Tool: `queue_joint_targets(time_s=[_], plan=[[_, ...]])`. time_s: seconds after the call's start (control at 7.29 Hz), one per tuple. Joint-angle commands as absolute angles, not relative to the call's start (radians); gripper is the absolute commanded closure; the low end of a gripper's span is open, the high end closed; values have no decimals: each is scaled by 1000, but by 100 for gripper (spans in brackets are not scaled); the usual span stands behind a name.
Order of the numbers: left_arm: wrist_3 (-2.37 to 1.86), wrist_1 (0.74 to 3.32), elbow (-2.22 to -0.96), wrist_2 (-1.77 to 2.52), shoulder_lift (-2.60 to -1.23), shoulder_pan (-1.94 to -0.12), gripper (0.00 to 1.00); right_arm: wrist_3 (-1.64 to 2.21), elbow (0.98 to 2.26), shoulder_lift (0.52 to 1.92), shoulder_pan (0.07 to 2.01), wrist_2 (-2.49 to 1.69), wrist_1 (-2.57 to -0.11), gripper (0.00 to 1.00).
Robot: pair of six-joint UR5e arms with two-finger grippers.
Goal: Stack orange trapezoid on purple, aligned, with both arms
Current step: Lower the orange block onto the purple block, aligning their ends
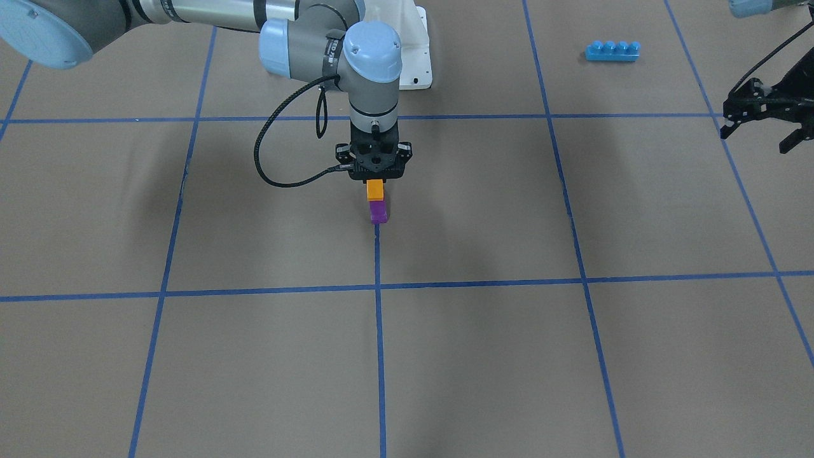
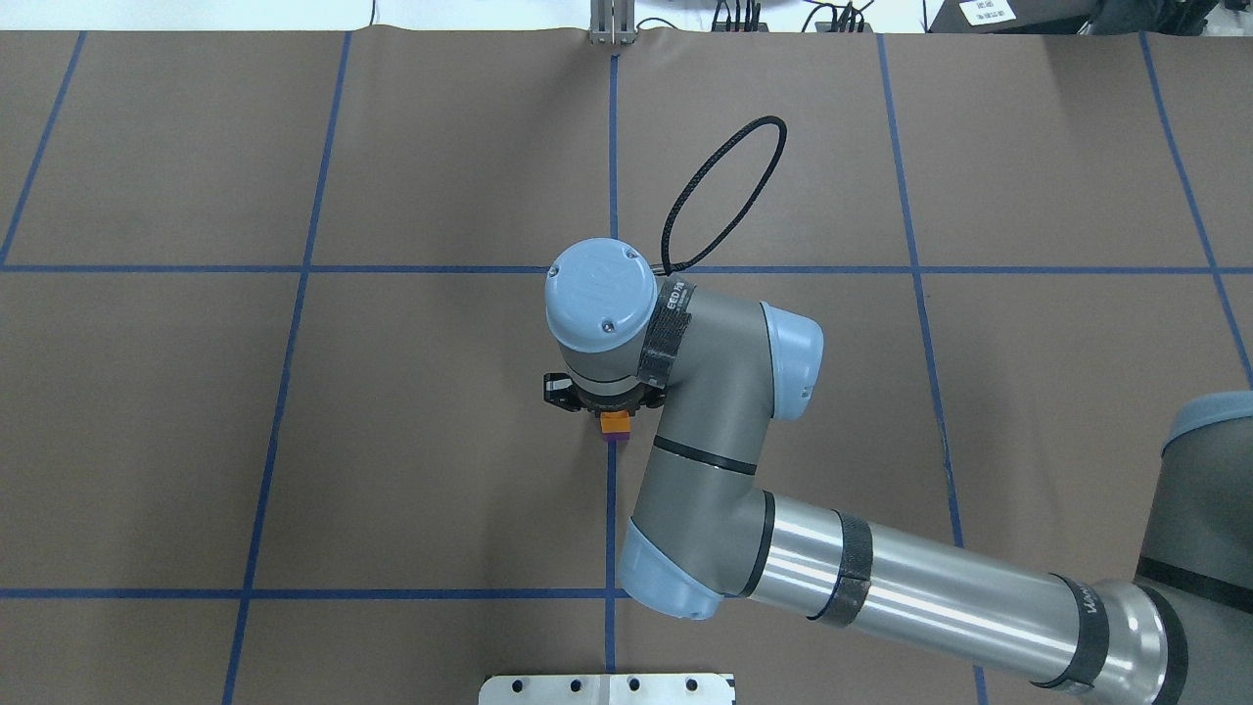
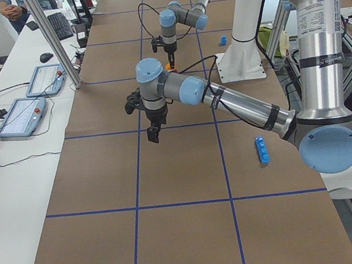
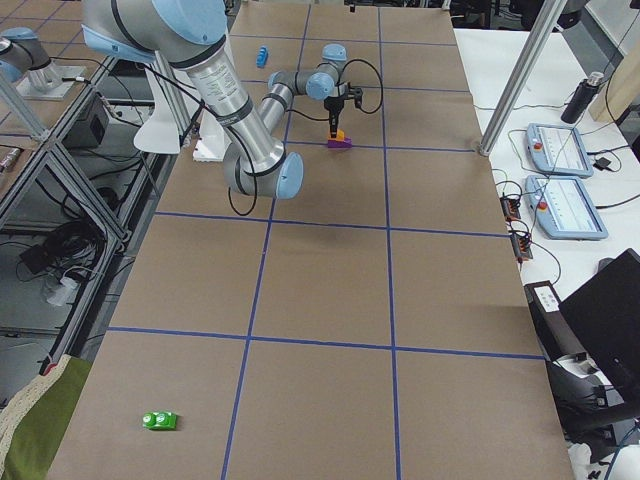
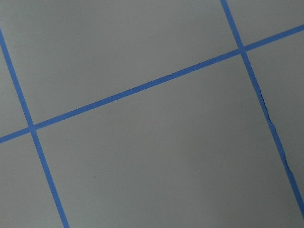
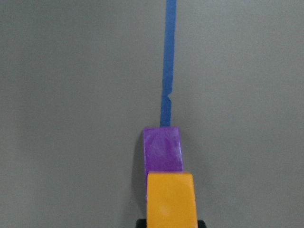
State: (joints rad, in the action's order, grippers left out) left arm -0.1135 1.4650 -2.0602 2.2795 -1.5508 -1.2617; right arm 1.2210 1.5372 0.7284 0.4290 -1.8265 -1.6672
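Note:
The orange trapezoid (image 1: 375, 189) sits directly on top of the purple block (image 1: 378, 212), which rests on the brown table at a blue tape line. My right gripper (image 1: 375, 182) points straight down and is shut on the orange trapezoid. The right wrist view shows the orange trapezoid (image 6: 171, 199) between the jaws, with the purple block (image 6: 163, 148) sticking out beyond it. In the overhead view the wrist hides most of the gripper; the orange trapezoid (image 2: 615, 422) and a purple sliver (image 2: 616, 439) show. My left gripper (image 1: 758, 137) hovers open and empty far off to the side.
A long blue four-stud brick (image 1: 612, 51) lies near the robot's base on the left arm's side. The white pedestal (image 1: 416, 57) stands behind the stack. A small green block (image 4: 159, 421) lies at a far corner. The left wrist view shows only brown paper and blue tape.

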Motion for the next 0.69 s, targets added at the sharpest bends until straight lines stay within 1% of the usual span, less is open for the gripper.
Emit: queue_joint_targets(time_s=[0.0,0.55], plan=[[-114,1465,-2060,2279,-1551,-1262,0,1213,1537,729,425,-1825,-1666,100],[-114,1465,-2060,2279,-1551,-1262,0,1189,1537,738,423,-1825,-1651,100]])
